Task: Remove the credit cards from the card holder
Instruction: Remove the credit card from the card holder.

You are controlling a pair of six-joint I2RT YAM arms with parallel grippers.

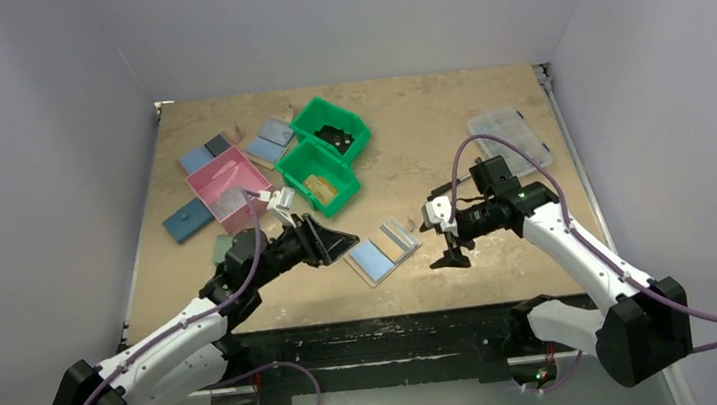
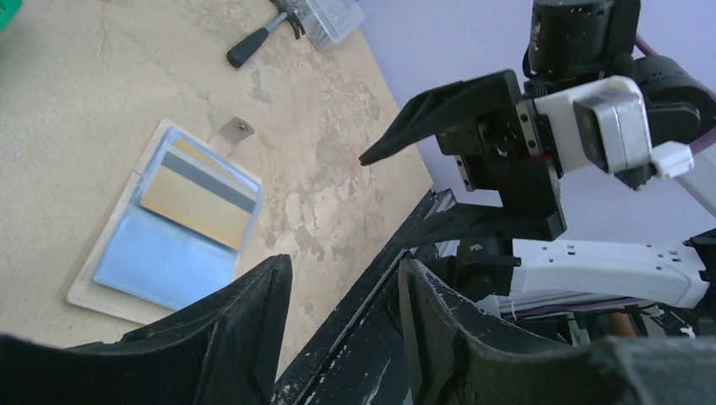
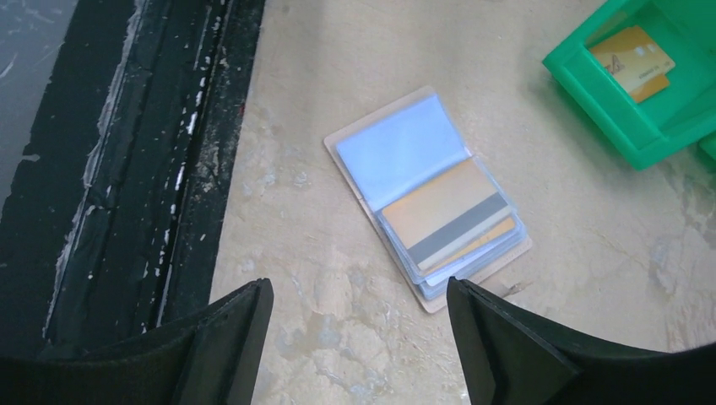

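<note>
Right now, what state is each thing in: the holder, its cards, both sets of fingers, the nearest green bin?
card holder: open, lying flat on the table.
credit cards: some tucked in the holder's slots, some in the green bin.
left fingers: apart, holding nothing.
right fingers: apart, holding nothing, to the right of the holder.
green bin: has orange cards inside.

One beige-tan flat folding card holder (image 1: 373, 259), lying open. Its clear sleeves show at least two thin gold-orange credit cards (image 3: 443, 215); any beneath are hidden. Two green plastic open bins (image 1: 310, 117) (image 1: 291, 167), the nearer holding at least two yellow-orange cards (image 3: 633, 55). One pink plastic tray (image 1: 216, 172). One clear plastic compartment box (image 1: 511, 139). Four other flat wallets: two open ones with light-blue panels (image 1: 197, 158) (image 1: 272, 139), one dark-blue wallet (image 1: 186, 221), one sage-green wallet (image 1: 222, 247). One black-handled tool (image 2: 253, 42). Two white-and-black robot arms (image 1: 168, 343) (image 1: 581, 249)
</note>
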